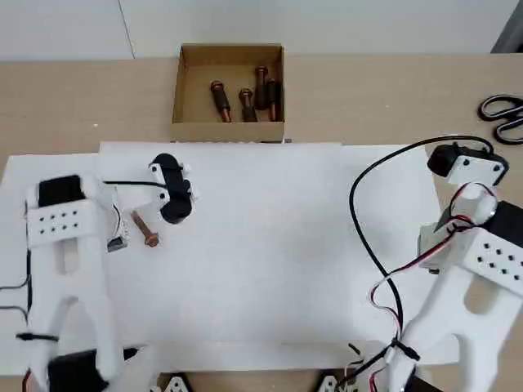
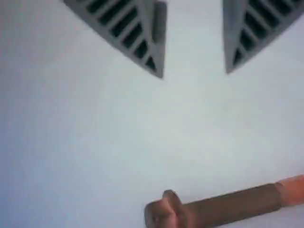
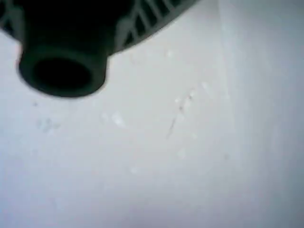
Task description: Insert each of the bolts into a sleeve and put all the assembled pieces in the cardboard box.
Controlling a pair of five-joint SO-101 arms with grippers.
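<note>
A copper-coloured bolt lies on the white sheet at the left. My left gripper hangs open just above the sheet, nothing between its fingers; the bolt lies close beside it, apart from both fingers. In the high view the left arm's wrist stands right next to this bolt. My right gripper is shut on a black sleeve, which is held over the sheet with its open end facing the camera. The right arm is at the sheet's right edge.
The cardboard box stands at the back centre and holds several assembled pieces. Scissors lie at the far right on the wooden table. A black cable loops over the sheet's right part.
</note>
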